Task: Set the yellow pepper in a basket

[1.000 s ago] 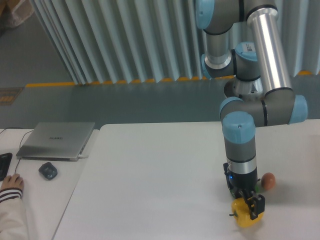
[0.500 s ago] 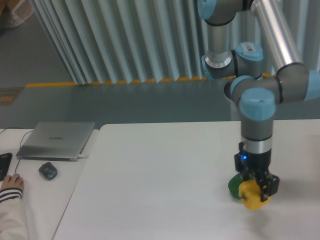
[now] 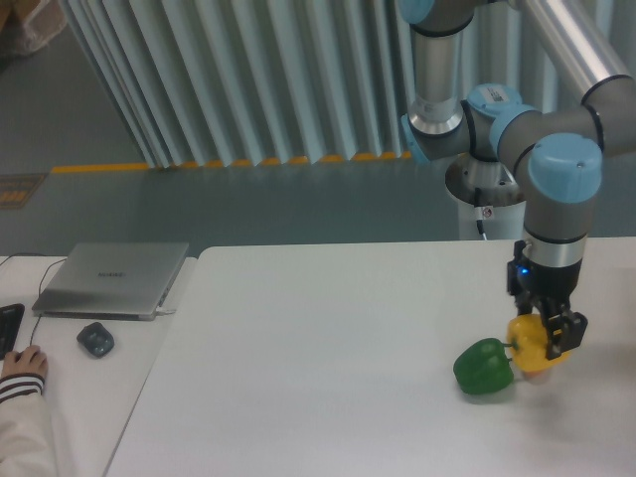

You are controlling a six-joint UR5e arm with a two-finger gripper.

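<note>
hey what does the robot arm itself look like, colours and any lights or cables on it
The arm is built from bare silver metal tubes joined by grey housings with light blue round caps, one cap facing the camera. The wrist section narrows to a black end effector with dark fingers. A small blue light glows on its side. A thin dark cable hangs near the grey base.

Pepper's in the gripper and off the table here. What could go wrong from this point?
The gripper holds the yellow pepper by its upper part, and the skin looks glossy, so it might slip during travel. The green pepper sits right beside it on the table; a low sideways move could knock it. No basket shows in this view, so the drop-off spot cannot be checked.
</note>
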